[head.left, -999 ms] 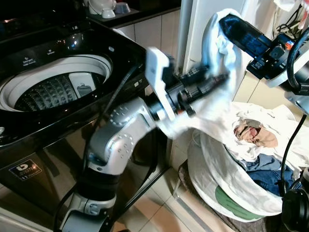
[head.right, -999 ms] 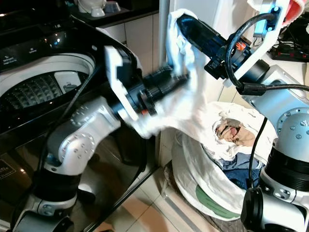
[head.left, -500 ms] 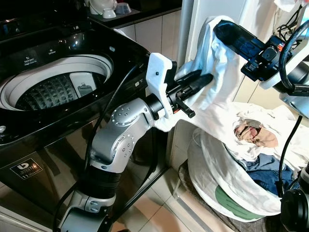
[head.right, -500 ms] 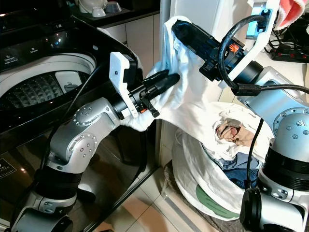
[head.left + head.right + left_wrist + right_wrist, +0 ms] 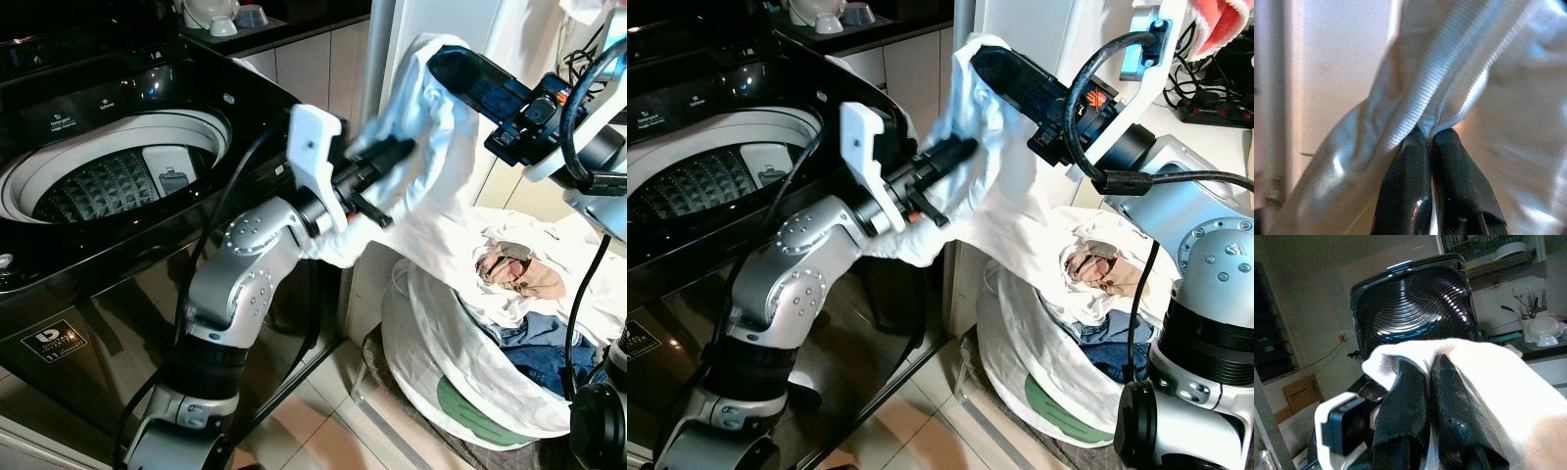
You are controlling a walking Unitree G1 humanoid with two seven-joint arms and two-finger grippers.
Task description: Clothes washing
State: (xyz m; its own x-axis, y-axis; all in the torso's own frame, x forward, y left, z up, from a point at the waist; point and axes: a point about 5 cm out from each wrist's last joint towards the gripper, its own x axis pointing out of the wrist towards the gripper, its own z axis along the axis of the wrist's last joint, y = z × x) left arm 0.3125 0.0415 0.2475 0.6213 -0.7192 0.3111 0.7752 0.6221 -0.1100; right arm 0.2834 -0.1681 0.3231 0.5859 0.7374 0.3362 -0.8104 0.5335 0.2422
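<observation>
Hanging in mid-air at the upper middle of the frame, a white garment (image 5: 431,166) stretches between 2 claws, above the gap between the washing machine (image 5: 118,196) and the laundry basket (image 5: 470,372). The right claw (image 5: 441,61) is closed on its top edge, near the upper right of the frame; in the right wrist view both fingers (image 5: 1400,401) press together with a white fold bunched around them. The left claw (image 5: 955,152) is clamped lower down on the cloth, toward the middle of the frame; in the left wrist view its fingertips (image 5: 1415,147) pinch a ribbed seam (image 5: 1435,93).

The machine fills the left half of the frame, its lid (image 5: 1410,298) raised and its round drum opening (image 5: 108,176) uncovered, with a pale ring (image 5: 211,127) around the perforated drum. The machine's near right corner lies just below the left arm's wrist. Between the garment and the drum opening, open air lies to the left of the left claw. A white wall panel (image 5: 411,29) stands close behind the garment.

The garment is plain white, thin and creased, with a faint bluish tint in its shaded folds. Its lower part trails down to the basket at the lower right, which holds more white cloth, a brownish crumpled piece (image 5: 514,269) and blue denim (image 5: 544,352). The basket sits on a dark, textured surface over the tiled floor (image 5: 323,431).
</observation>
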